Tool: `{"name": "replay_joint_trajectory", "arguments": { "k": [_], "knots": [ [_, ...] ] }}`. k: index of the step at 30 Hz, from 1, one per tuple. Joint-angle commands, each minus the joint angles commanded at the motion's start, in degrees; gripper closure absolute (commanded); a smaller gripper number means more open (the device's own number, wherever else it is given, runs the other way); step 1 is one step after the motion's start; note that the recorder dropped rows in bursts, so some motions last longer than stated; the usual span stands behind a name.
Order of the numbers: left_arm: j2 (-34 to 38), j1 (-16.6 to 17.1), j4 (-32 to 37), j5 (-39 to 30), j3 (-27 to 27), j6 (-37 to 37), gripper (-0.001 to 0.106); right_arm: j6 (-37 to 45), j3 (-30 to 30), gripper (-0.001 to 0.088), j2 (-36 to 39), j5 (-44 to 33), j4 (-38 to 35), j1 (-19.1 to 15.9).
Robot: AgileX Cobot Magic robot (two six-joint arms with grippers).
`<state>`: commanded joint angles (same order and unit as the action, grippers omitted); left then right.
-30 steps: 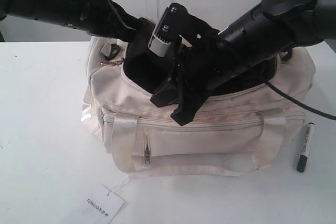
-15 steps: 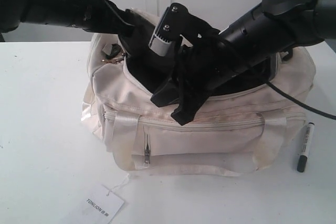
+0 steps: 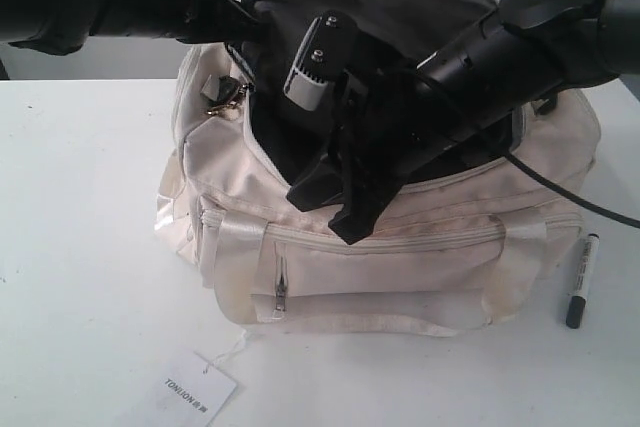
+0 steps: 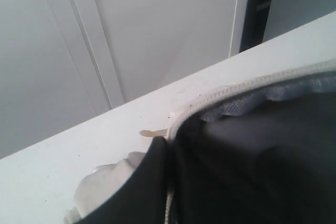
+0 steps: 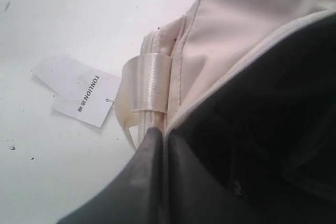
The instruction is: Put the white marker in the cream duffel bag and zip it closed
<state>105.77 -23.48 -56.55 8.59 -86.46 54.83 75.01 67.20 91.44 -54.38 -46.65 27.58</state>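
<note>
**Operator:** What is my right gripper (image 3: 338,209) doing?

**Spotter:** Your right jaws are clamped tight on the front lip of the cream duffel bag (image 3: 400,267), pinching the zipper edge. The dark lining sits just behind them, and a satin strap (image 5: 149,82) lies just beyond their tips.

**Operator:** And the left?

**Spotter:** Your left gripper (image 3: 243,32) grips the rear zipper edge. That flap stands raised above the opening, so the bag's mouth gapes between your two sets of jaws. Your wrist view shows only one dark finger against the edging, so I read the grip from the held-up flap.

**Operator:** Where's the white marker (image 3: 581,280)?

**Spotter:** Outside the bag. It lies flat on the table (image 3: 80,247), past the bag's end on your right arm's side. It is well apart from both jaws, and neither touches it.

**Operator:** Anything close to the jaws?

**Spotter:** The gold chain pull (image 3: 228,102) hangs just below your left jaws. The paper tag (image 3: 198,387) lies on the table in front of the bag, well clear of your right jaws.
</note>
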Motion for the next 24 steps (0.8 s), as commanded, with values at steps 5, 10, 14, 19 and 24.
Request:
{"name": "replay_joint_trajectory", "arguments": {
  "k": [5, 10, 14, 19, 24],
  "knots": [
    [1.6, 0.0, 0.0, 2.5, -0.8, 0.0, 0.105, 0.0, 0.0, 0.0868, 0.0, -0.9, 0.0, 0.0],
    [2.4, 0.0, 0.0, 1.8, -0.8, 0.0, 0.105, 0.0, 0.0, 0.0868, 0.0, 0.4, 0.0, 0.0],
    [2.6, 0.0, 0.0, 1.7, -0.8, 0.0, 0.105, -0.2, 0.0, 0.0868, 0.0, 1.4, -0.1, 0.0],
    [2.6, 0.0, 0.0, 1.7, -0.8, 0.0, 0.105, -0.4, 0.0, 0.0868, 0.0, 1.5, -0.2, 0.0],
    [2.6, 0.0, 0.0, 1.7, -0.8, 0.1, 0.105, -0.4, 0.0, 0.0868, 0.0, 1.8, -0.2, 0.0]
  ]
}}
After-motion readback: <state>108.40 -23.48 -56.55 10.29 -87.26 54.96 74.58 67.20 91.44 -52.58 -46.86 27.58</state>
